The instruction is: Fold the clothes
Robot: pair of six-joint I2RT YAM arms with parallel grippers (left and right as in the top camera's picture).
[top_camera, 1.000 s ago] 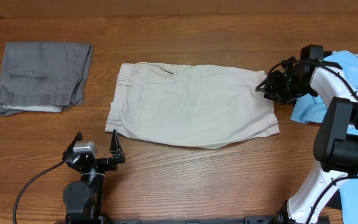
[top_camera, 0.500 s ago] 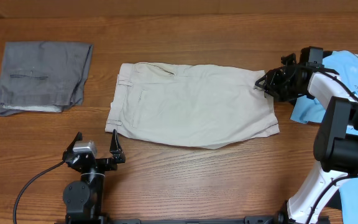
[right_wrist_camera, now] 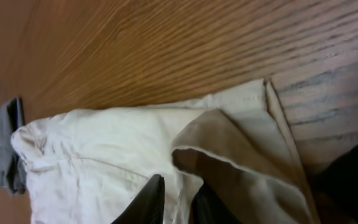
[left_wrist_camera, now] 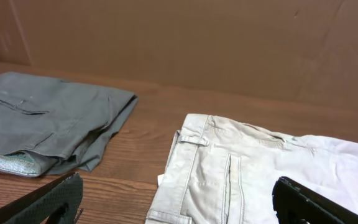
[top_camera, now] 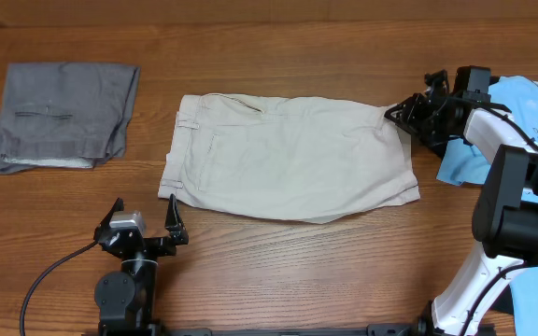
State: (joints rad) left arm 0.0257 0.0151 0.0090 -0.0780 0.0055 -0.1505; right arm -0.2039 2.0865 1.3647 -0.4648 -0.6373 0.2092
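Note:
Beige shorts (top_camera: 288, 154) lie flat in the middle of the table, waistband to the left. They also show in the left wrist view (left_wrist_camera: 260, 168) and the right wrist view (right_wrist_camera: 104, 149). My right gripper (top_camera: 402, 114) is at the shorts' far right leg corner. In the right wrist view its fingers (right_wrist_camera: 179, 199) are shut on a fold of the beige fabric, and the leg opening gapes beside them. My left gripper (top_camera: 143, 227) is open and empty near the front edge, pointing at the waistband (left_wrist_camera: 179, 205).
A folded grey garment (top_camera: 63, 117) lies at the far left and shows in the left wrist view (left_wrist_camera: 48, 124). A light blue T-shirt (top_camera: 530, 112) lies at the right edge under the right arm. A brown wall stands behind the table.
My right gripper has shifted slightly toward the far edge, staying at the shorts' far right corner. The left arm has not moved.

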